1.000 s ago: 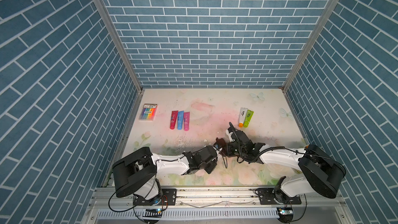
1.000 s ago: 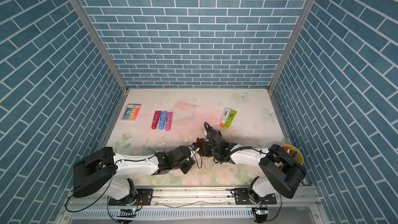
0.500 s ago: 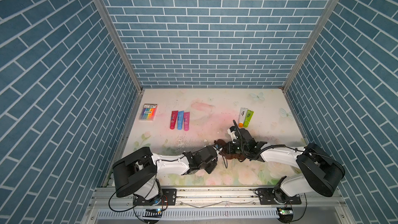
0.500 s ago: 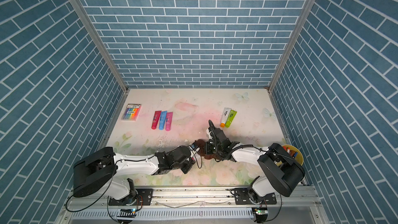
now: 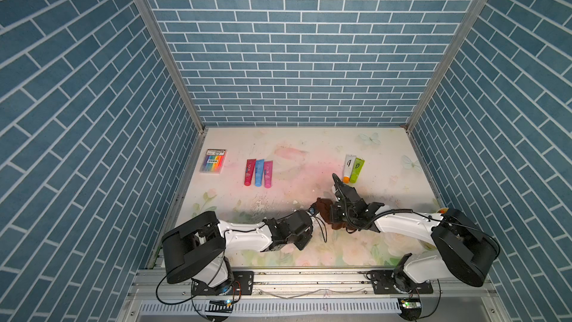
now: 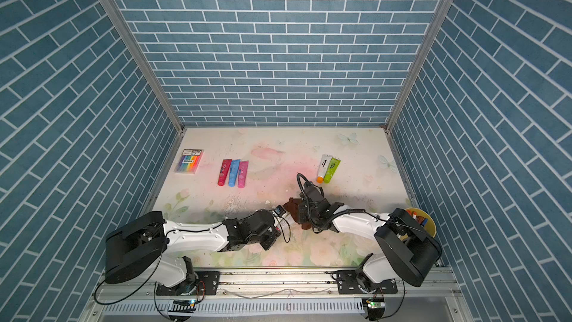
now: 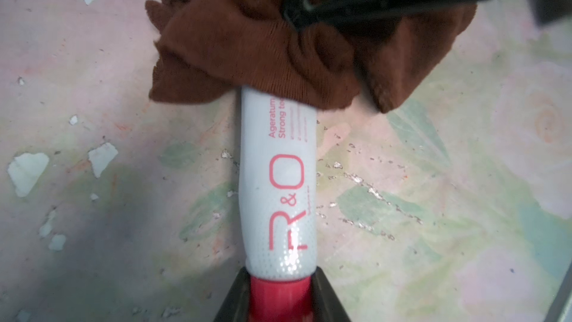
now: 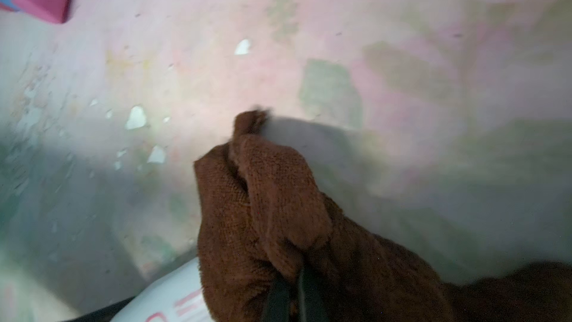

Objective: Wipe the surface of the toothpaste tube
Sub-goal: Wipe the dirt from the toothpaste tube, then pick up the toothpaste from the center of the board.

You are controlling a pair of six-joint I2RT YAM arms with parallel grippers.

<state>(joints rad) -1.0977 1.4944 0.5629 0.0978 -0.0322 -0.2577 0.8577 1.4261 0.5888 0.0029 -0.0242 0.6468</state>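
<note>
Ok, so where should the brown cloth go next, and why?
Probably slide the right gripper with its brown cloth along the toothpaste tube toward the left gripper. The cloth covers only the tube's far end; the lettered white body down to the clamped red cap is uncovered.

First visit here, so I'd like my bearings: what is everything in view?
Toothpaste tube: one, white with red cap, near centre.
Cloth: one, brown, draped over the tube's other end.
Red tube, blue tube, pink tube: three, side by side, far left.
Orange-capped tube, green tube: two, side by side, far right.
Pen pack: one, multicoloured, far left edge.
Bowl: one, yellow, right edge, near side.
Table: one, pastel floral.
Left end effector: one, black, shut on the toothpaste tube's cap.
Right end effector: one, black, shut on the cloth.
</note>
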